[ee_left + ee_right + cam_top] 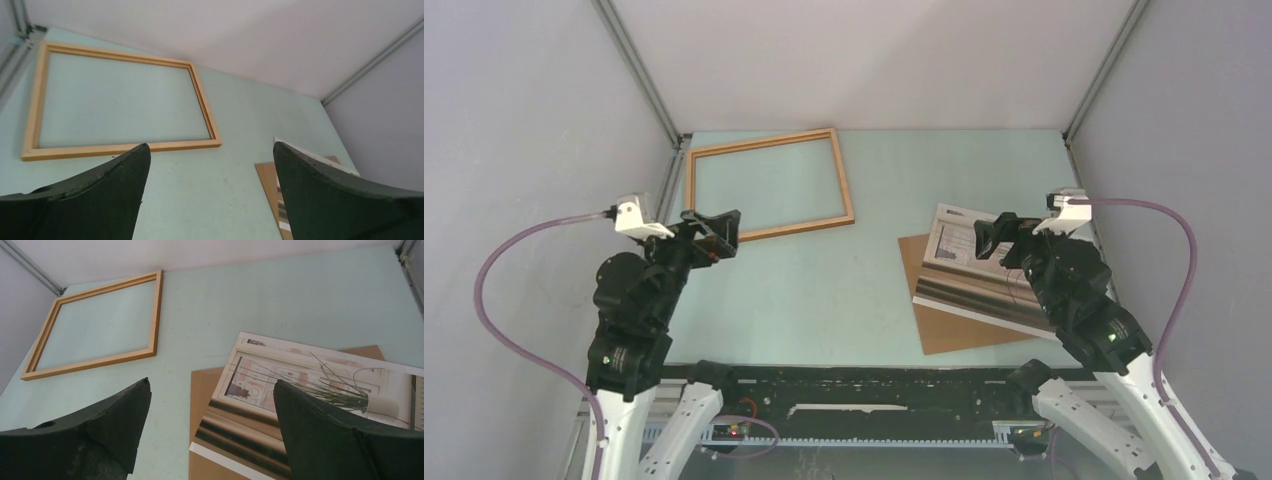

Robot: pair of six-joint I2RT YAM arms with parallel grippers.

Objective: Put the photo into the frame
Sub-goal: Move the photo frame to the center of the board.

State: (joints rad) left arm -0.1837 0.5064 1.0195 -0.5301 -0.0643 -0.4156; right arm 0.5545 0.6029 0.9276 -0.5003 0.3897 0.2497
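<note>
The left claw [722,234] hangs wide open and empty, just beside the near left corner of the frame [843,175]. The frame lies flat at the far left of the worktop [824,290]. It looks loose, so a careless dip of that claw could knock it askew or slide it toward the wall.

To the right, well apart from the frame, the photo [969,270] lies face up on a brown board [954,335], skewed to it. The sheet is thin and flat, so fingers may fail to get under its edge and instead push it, crease it, or drag the board along.

The right claw [989,240] hovers above the photo, also spread open and holding nothing. If the photo is carried over without being turned to match, it would likely settle across a rail.
</note>
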